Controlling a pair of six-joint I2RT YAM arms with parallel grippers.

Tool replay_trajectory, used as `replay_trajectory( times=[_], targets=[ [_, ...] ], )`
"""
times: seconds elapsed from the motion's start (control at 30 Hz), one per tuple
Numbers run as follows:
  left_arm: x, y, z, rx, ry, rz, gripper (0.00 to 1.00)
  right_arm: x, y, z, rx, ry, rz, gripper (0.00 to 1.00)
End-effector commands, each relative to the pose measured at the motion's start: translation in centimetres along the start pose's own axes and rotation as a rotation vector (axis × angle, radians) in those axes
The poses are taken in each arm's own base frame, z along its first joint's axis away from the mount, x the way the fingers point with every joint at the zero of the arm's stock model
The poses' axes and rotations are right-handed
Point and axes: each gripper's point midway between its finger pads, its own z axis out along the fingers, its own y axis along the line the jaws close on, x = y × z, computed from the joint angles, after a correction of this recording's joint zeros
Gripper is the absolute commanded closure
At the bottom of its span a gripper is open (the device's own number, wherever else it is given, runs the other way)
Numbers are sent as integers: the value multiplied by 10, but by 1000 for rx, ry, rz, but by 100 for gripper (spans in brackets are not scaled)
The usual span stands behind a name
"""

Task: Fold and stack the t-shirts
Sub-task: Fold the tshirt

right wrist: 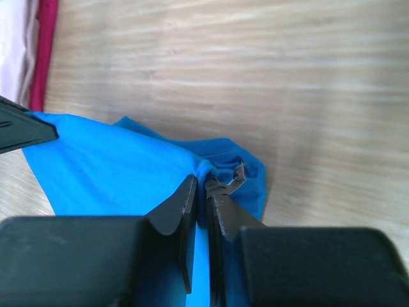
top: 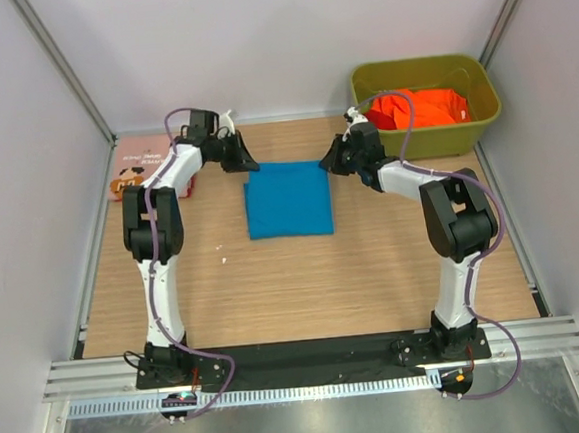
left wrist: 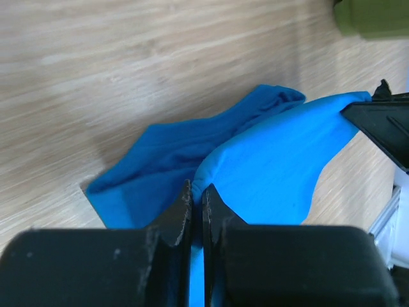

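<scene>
A bright blue t-shirt (top: 288,202) lies folded into a rectangle at the middle of the table. My left gripper (top: 248,165) is shut on its far left corner, the cloth pinched between the fingertips (left wrist: 197,188). Shut on the far right corner is my right gripper (top: 327,163), with a fold of blue cloth (right wrist: 115,160) bunched at its tips (right wrist: 203,181). The shirt's far edge (left wrist: 275,160) is raised off the table between the two grippers. A pink printed t-shirt (top: 137,166) lies at the back left. An orange t-shirt (top: 421,108) sits in the bin.
The olive-green bin (top: 490,85) stands at the back right, close behind my right arm. A red cloth edge (right wrist: 46,38) shows beside the pink shirt at the left. White walls and metal posts close in the table on three sides.
</scene>
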Motion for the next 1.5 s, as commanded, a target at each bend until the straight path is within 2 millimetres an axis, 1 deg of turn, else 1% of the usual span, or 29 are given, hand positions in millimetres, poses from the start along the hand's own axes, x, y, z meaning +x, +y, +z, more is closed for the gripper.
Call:
replay_trajectory(
  times=[0.0, 0.1, 0.13, 0.2, 0.27, 0.3, 0.33, 0.37, 0.43, 0.47, 0.5, 0.53, 0.57, 0.67, 0.7, 0.73, 0.77, 0.83, 0.9, 0.93, 0.97, 1.0, 1.03, 1.07, 1.13, 1.17, 1.23, 1.33, 1.47],
  targets=[
    [-26, 2, -19, -46, -108, 14, 100, -42, 22, 0, -53, -137, -33, 84],
    [-24, 24, -12, -55, -112, -28, 100, -41, 22, 12, -61, -128, -22, 83],
    [-20, 37, -8, -69, -105, -50, 100, -36, 18, 18, -54, -116, -18, 83],
    [-18, 47, -2, -70, -103, -61, 100, -37, 20, 25, -69, -124, -31, 83],
    [-16, 60, 3, -86, -105, -77, 100, -32, 12, 34, -57, -114, -45, 83],
    [-16, 64, 4, -96, -112, -81, 100, -38, 14, 37, -56, -127, -52, 83],
    [-16, 72, 6, -101, -112, -93, 100, -31, 7, 42, -37, -103, -52, 82],
    [-17, 74, 6, -100, -113, -97, 100, -31, 7, 44, -37, -101, -67, 81],
    [-21, 76, 7, -91, -124, -101, 100, -31, 6, 46, -36, -98, -69, 77],
    [-22, 75, 7, -87, -125, -105, 100, -31, 6, 47, -35, -97, -71, 68],
    [-23, 74, 6, -84, -126, -103, 98, -32, 5, 47, -27, -96, -71, 63],
    [-24, 73, 5, -86, -129, -102, 94, -34, 5, 45, -22, -92, -73, 60],
    [-25, 73, 3, -95, -128, -94, 85, -36, 6, 44, -19, -91, -79, 57],
    [-32, 69, -11, -133, -151, -74, 73, -43, 12, 32, -12, -83, -97, 53],
    [-40, 63, -21, -148, -175, -66, 70, -49, 18, 25, -17, -87, -103, 53],
    [-45, 67, -28, -196, -200, -66, 69, -42, 16, 21, -9, -46, -98, 53],
    [-51, 63, -40, -222, -225, -73, 67, -37, 18, 15, -11, -21, -101, 53],
    [-56, 61, -51, -265, -249, -78, 64, -27, 21, 9, -25, 12, -109, 53],
    [-56, 58, -59, -285, -263, -84, 64, -9, 24, 3, -43, 62, -117, 55],
    [-56, 48, -65, -272, -269, -78, 65, -8, 33, -4, -58, 59, -130, 56],
    [-54, 42, -65, -252, -264, -74, 65, -3, 35, -7, -63, 69, -136, 59],
    [-50, 39, -63, -250, -255, -69, 66, 10, 32, -11, -62, 95, -133, 60],
    [-43, 31, -60, -243, -239, -55, 69, 13, 37, -14, -78, 101, -137, 61],
    [-38, 27, -56, -231, -226, -49, 74, 15, 40, -17, -86, 104, -138, 64],
    [-24, 19, -45, -193, -193, -42, 80, 25, 39, -18, -89, 123, -136, 66],
    [-17, 23, -37, -188, -171, -54, 87, 30, 38, -17, -86, 134, -132, 67],
    [-8, 27, -28, -176, -140, -77, 91, 39, 36, -16, -90, 155, -119, 68],
    [4, 48, -11, -214, -107, -108, 92, 52, 28, -14, -77, 177, -107, 69],
    [2, 75, 6, -277, -80, -122, 92, 73, 13, -14, -48, 209, -83, 69]
  ],
)
